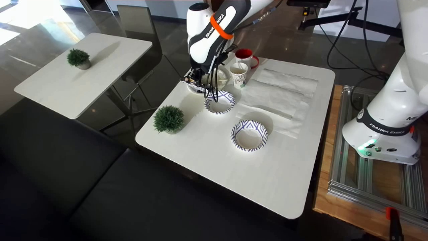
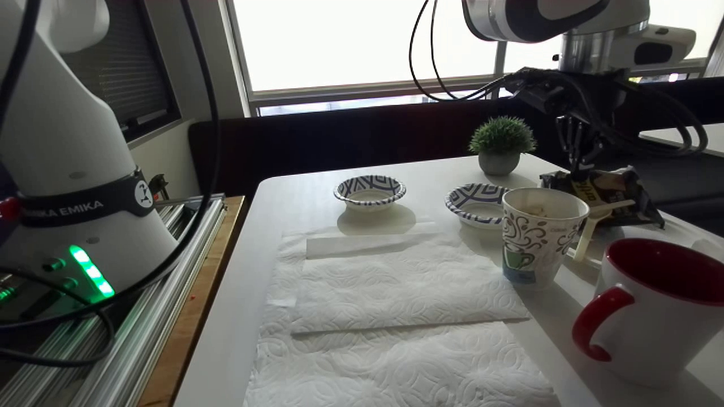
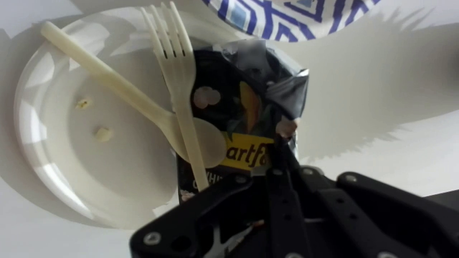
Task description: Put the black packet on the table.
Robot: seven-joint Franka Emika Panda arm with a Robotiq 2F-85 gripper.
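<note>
The black packet (image 3: 247, 107) is crinkly, with a yellow label. It lies partly over the white plate (image 3: 27, 107), under a cream fork (image 3: 183, 80) and spoon (image 3: 118, 86). Its right side reaches past the plate's rim. My gripper (image 3: 283, 147) has its fingers together, pinching the packet near its right edge. In an exterior view, the gripper (image 2: 577, 161) points down onto the packet (image 2: 611, 189); whether the packet is raised off the plate, I cannot tell. In an exterior view, the packet (image 1: 192, 80) is partly hidden by the arm. The white table (image 1: 274, 187) carries everything.
A patterned bowl (image 1: 220, 108) sits close beside the plate, and another bowl (image 1: 249, 135) stands farther off. A paper cup (image 1: 238, 77) and a red-white mug (image 1: 245, 57) stand near the gripper. A green plant (image 1: 169, 118) and paper towels (image 1: 271, 97) are on the table.
</note>
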